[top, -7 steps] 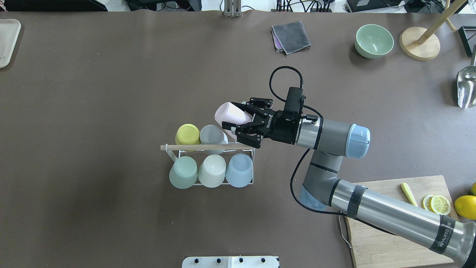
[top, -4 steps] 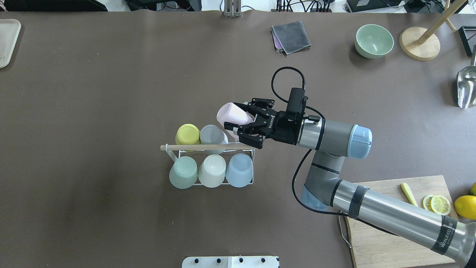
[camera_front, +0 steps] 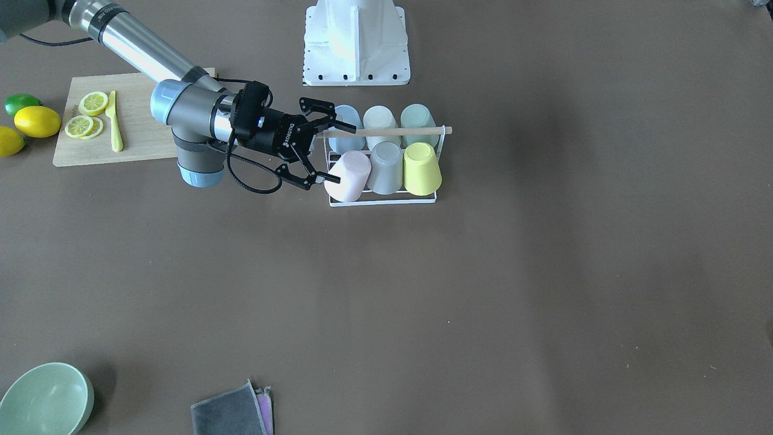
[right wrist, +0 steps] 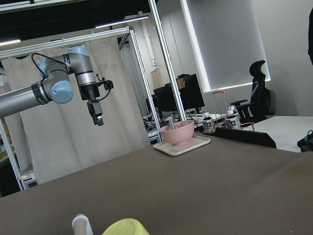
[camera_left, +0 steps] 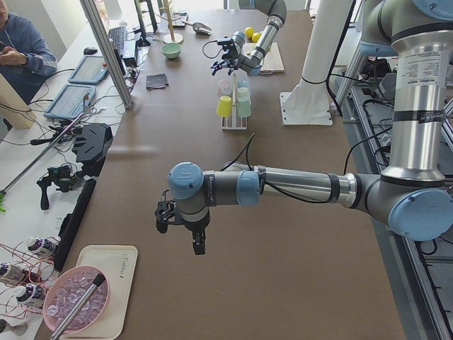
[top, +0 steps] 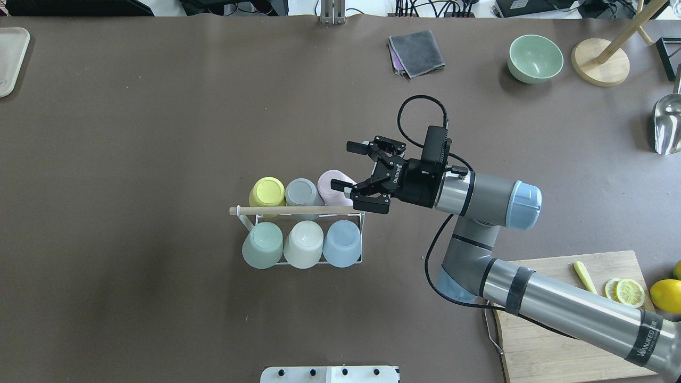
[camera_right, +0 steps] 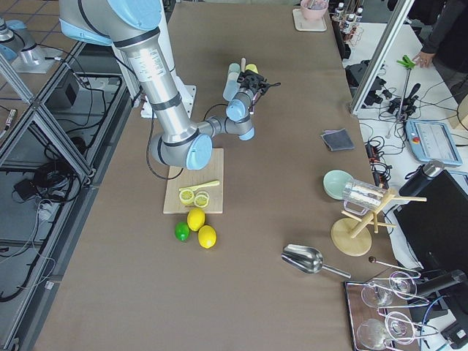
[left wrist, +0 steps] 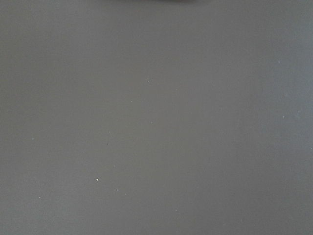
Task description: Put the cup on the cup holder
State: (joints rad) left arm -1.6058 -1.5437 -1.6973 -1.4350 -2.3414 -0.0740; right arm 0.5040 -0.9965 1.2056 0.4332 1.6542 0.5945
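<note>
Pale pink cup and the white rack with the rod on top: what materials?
Pale pink cup: probably matte plastic; flat, even colour, no glassy highlights, though ceramic is possible. White wire cup holder: thin bent rods, likely painted or coated metal. Its light rod handle: looks like bare wood, pale tan and dull.

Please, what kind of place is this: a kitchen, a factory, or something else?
Probably a robotics lab: a left arm and a right arm stand at one long table, an aluminium frame post rises beside it, and tablets lie off to one side.
</note>
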